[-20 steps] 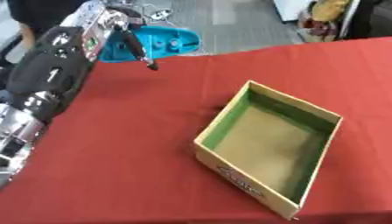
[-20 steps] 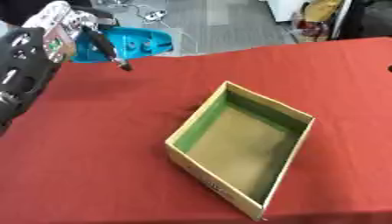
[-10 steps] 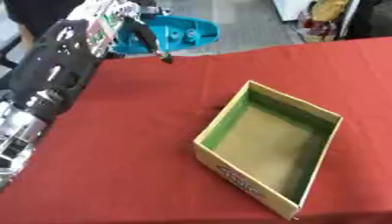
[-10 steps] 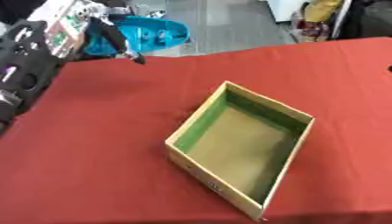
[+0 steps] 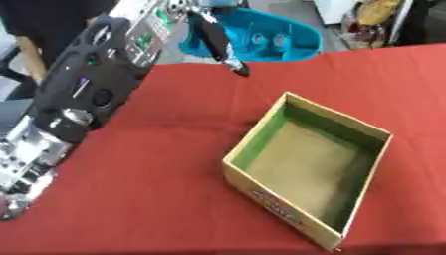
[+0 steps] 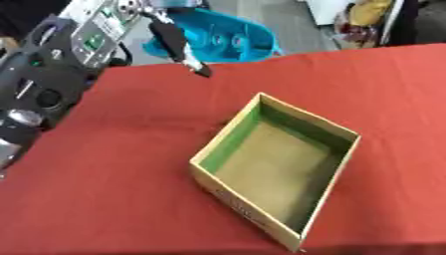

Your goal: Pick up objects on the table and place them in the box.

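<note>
One cardboard box on the red table, open side up, nothing visible inside. Well apart, up at the far left edge: left hand, fingers extended downward, holding a large blue plastic object, tips well above the cloth.

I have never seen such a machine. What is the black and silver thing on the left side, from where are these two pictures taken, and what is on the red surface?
The black and silver thing is the robot's left arm. It reaches from the lower left toward the far edge of the table, and its left hand is at the top; it holds a large blue plastic object. Both pictures come from the two eyes of one camera in the robot's head, looking down, so they show nearly the same scene. On the red table stands one open cardboard box, green inside and empty. The right hand does not show.
</note>
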